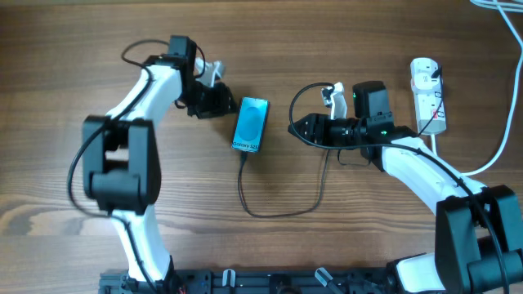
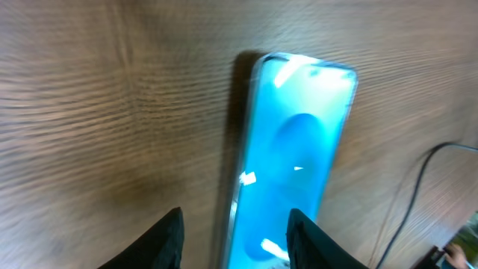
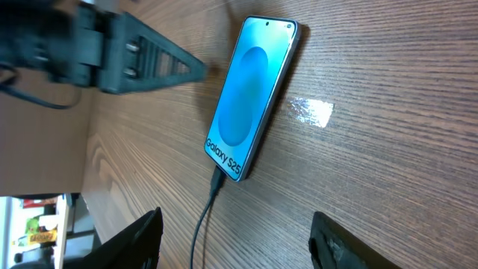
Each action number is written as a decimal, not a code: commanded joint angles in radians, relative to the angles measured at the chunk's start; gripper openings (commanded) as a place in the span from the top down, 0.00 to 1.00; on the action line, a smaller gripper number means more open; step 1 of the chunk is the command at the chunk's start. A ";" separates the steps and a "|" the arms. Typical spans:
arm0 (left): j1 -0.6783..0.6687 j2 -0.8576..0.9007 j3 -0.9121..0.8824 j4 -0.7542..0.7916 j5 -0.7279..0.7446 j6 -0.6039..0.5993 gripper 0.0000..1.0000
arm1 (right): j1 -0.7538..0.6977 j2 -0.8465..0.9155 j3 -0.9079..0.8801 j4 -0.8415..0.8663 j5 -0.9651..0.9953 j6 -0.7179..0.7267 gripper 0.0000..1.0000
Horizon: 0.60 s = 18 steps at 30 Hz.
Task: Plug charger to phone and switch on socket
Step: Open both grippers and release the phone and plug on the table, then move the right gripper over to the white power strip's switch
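Note:
The phone lies flat mid-table, teal screen up, lettering at its near end. It also shows in the left wrist view and the right wrist view. The charger is a thin black cable whose tip sits in the phone's near end; it loops across the table toward the right. My left gripper is open and empty just left of the phone. My right gripper is open and empty, right of the phone. The socket lies at the far right.
A thick white lead runs from the socket along the right edge toward the back. The black arm bases and a rail line the front edge. The table is wood-grain.

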 commanded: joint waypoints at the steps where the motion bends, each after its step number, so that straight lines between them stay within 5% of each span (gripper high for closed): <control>1: 0.007 -0.234 0.024 -0.002 -0.020 0.012 0.52 | 0.004 -0.017 0.015 0.000 0.011 -0.028 0.37; 5: 0.007 -0.449 0.024 -0.004 -0.026 -0.037 0.42 | 0.004 -0.035 0.015 -0.008 0.010 -0.036 0.40; 7: 0.007 -0.510 0.024 -0.004 -0.028 -0.037 0.07 | 0.004 -0.080 0.015 -0.040 0.032 -0.056 0.41; 8: 0.007 -0.524 0.024 -0.004 -0.028 -0.036 0.00 | 0.004 -0.100 0.015 -0.057 0.049 -0.057 0.41; 18: 0.007 -0.532 0.024 -0.005 -0.027 -0.036 0.00 | 0.004 -0.629 0.016 -0.387 0.349 -0.079 0.40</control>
